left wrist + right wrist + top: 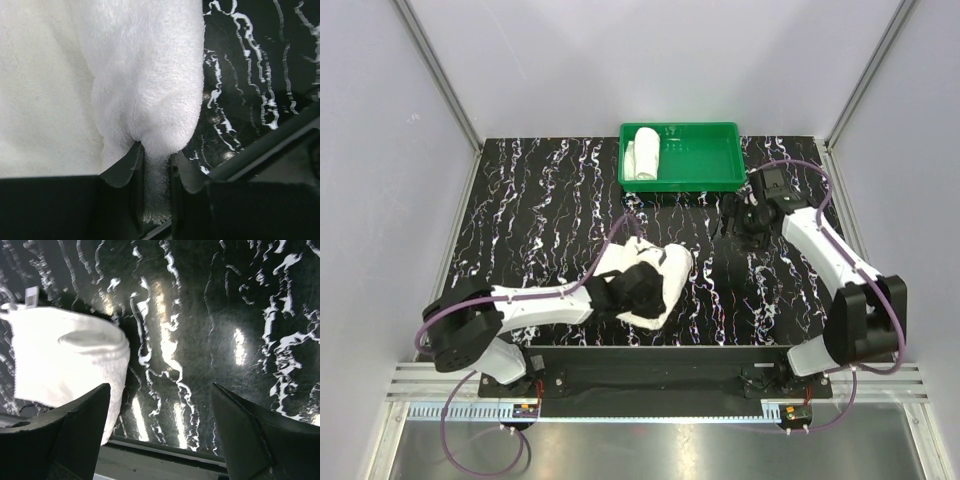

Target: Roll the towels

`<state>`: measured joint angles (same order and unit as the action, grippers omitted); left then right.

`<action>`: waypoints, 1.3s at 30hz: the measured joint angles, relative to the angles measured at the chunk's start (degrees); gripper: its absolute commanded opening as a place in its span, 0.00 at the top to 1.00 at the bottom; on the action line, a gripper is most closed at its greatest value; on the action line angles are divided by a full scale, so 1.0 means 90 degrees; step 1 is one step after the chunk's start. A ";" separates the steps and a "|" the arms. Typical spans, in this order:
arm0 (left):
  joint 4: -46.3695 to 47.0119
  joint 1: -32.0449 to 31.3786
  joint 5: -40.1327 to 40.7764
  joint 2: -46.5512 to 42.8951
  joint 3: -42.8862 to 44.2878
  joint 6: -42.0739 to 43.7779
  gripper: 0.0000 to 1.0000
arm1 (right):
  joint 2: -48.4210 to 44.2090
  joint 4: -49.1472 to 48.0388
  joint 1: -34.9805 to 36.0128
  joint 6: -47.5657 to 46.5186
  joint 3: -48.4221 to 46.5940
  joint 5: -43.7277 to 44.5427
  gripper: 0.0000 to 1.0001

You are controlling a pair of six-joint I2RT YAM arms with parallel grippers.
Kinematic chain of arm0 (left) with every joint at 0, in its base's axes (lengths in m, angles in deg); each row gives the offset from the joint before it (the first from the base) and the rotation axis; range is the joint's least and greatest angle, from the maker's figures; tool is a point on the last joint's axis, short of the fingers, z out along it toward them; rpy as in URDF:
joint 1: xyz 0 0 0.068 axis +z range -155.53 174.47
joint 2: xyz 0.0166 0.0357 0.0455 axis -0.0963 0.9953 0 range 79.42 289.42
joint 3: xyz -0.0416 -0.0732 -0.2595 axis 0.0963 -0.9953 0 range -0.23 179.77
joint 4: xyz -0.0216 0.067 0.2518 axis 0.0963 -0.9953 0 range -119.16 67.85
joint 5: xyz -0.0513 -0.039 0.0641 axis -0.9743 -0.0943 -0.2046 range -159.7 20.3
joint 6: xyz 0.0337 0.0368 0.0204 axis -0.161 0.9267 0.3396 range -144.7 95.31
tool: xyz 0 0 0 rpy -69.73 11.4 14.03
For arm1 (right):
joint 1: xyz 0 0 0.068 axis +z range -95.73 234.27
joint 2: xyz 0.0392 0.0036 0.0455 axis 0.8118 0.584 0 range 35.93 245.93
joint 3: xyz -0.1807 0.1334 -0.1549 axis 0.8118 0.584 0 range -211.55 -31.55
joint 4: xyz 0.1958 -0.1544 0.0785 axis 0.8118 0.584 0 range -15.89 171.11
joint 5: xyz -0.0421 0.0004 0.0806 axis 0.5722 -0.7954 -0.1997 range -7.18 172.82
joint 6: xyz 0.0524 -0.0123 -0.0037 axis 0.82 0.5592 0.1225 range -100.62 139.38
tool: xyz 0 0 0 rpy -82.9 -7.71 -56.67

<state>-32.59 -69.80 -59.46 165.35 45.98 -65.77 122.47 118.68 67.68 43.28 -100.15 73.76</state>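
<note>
A white towel (672, 272) lies bunched on the black marbled table (540, 220) near the front middle. My left gripper (632, 290) is shut on a fold of it; in the left wrist view the fold (150, 80) bulges out above the closed gripper (154, 156). A second white towel (645, 153) lies rolled in the left end of the green tray (715, 165). My right gripper (738, 222) is open and empty above the table, just in front of the tray. In the right wrist view the gripper (161, 407) is wide open, with the table towel (65, 357) to its left.
The green tray stands at the back middle of the table. A small label (32, 295) sticks out from the towel's edge. The table's edge rail (165, 460) runs along the bottom of the right wrist view. Frame posts stand at the back corners.
</note>
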 measured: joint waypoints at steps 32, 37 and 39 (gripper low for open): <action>0.9075 0.3181 -0.4505 0.1348 -0.4308 -0.4639 0.99 | 0.0461 -0.7189 0.1605 0.2276 0.4240 -0.3211 0.01; 0.9554 0.3359 -0.4685 0.1688 -0.4405 -0.4942 0.98 | 0.0947 -0.8145 0.1780 0.2494 0.4197 -0.3237 0.05; 0.9690 0.3415 -0.4748 0.1804 -0.4420 -0.5017 0.97 | 0.1120 -0.8442 0.1855 0.2565 0.4158 -0.3232 0.10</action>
<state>54.62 -39.07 -102.19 181.59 6.20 -110.93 132.55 42.71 84.38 66.36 -62.73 44.67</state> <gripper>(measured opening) 0.210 0.948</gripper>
